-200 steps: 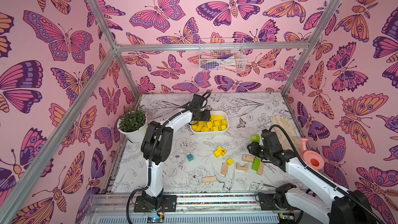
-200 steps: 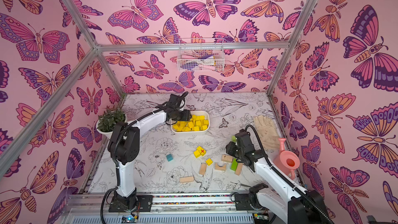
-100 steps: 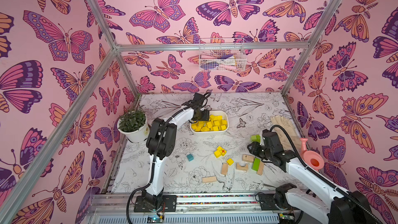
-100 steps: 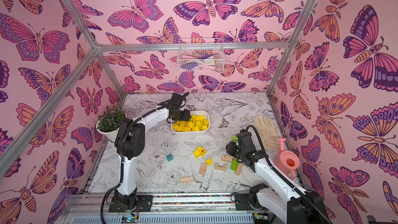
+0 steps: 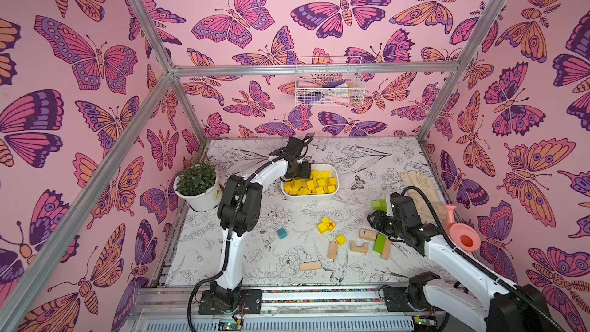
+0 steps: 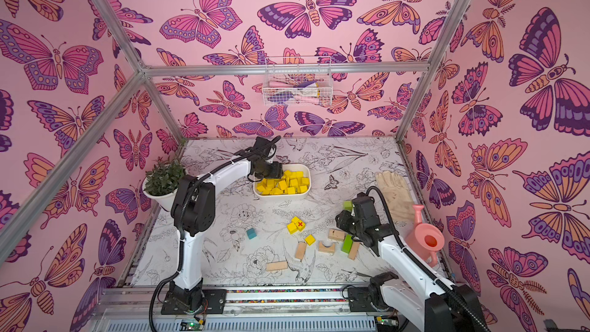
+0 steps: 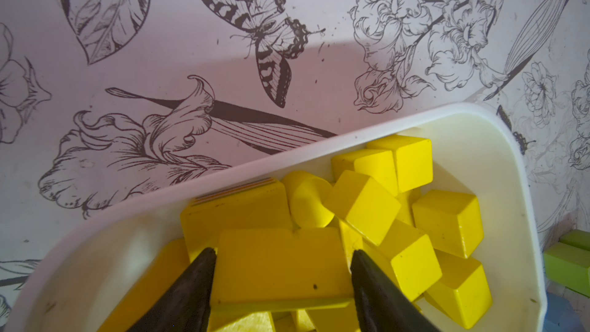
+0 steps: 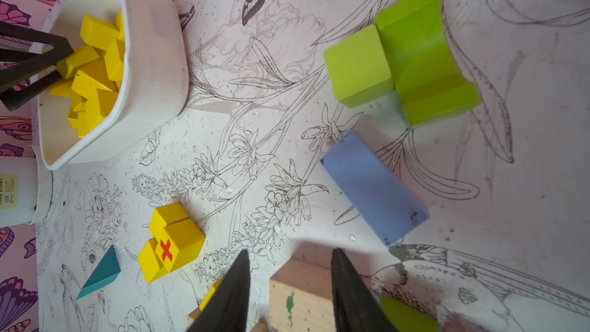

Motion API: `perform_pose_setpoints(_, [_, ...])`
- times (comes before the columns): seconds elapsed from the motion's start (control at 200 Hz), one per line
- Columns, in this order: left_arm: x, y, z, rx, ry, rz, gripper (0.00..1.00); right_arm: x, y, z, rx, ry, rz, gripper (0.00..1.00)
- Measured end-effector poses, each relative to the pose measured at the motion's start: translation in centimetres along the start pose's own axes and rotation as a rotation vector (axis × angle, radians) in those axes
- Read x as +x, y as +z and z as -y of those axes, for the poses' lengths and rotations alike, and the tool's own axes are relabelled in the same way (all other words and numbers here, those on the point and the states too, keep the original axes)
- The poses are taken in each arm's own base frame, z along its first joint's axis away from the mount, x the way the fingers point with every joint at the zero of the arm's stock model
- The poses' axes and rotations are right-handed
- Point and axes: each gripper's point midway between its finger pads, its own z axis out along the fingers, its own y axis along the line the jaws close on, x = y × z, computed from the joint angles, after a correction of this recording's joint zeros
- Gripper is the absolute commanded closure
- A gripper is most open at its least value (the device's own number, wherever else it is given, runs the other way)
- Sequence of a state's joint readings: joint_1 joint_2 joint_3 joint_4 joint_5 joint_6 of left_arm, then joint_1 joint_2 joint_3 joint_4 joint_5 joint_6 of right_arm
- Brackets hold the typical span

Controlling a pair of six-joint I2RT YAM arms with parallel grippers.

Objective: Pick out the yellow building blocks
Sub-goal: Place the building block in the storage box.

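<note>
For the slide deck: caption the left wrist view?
Left end effector flanks a yellow bar atop the yellow building blocks in a white tray.

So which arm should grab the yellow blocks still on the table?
Left. The left fingers are opening among the yellow blocks in the white bin, while the right fingers straddle a wooden block.

A red cross [image 8: 165, 250] is showing on one face of a yellow cube [image 8: 183, 239]. A pale label [image 8: 7, 191] is sticking to the white pot [image 8: 27, 199], but its small print is too blurred to read.
</note>
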State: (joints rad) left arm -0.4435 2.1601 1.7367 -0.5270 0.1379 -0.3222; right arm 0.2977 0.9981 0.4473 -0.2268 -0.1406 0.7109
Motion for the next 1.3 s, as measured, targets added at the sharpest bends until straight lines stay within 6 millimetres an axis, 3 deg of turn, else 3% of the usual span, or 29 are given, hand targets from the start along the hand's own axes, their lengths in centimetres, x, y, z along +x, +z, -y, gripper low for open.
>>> perform_pose_setpoints(0.431, [-0.2, -0.5, 0.2, 0.004, 0.003, 0.007, 0.34, 0.0, 0.0, 0.1, -0.004, 0.007, -0.002, 0.57])
perform_pose_setpoints(0.536, [-0.4, -2.3, 0.6, 0.016, 0.005, 0.032, 0.34, 0.0, 0.0, 0.1, -0.005, 0.008, -0.002, 0.57])
perform_pose_setpoints(0.726, [1.1, -8.1, 2.1, 0.057, 0.004, 0.108, 0.34, 0.0, 0.0, 0.1, -0.004, 0.012, -0.002, 0.57])
perform_pose_setpoints(0.876, [4.1, -10.8, 3.7, 0.099, 0.010, 0.133, 0.35, 0.0, 0.0, 0.1, -0.004, 0.019, -0.002, 0.57])
perform_pose_setpoints(1.117, [11.1, -10.8, 5.1, 0.160, 0.027, 0.053, 0.35, 0.0, 0.0, 0.1, -0.004, 0.026, -0.002, 0.57])
perform_pose_setpoints(1.302, [14.8, -11.5, 7.1, 0.229, 0.070, 0.013, 0.35, 0.2, 0.1, 0.3, 0.002, 0.028, -0.010, 0.57])
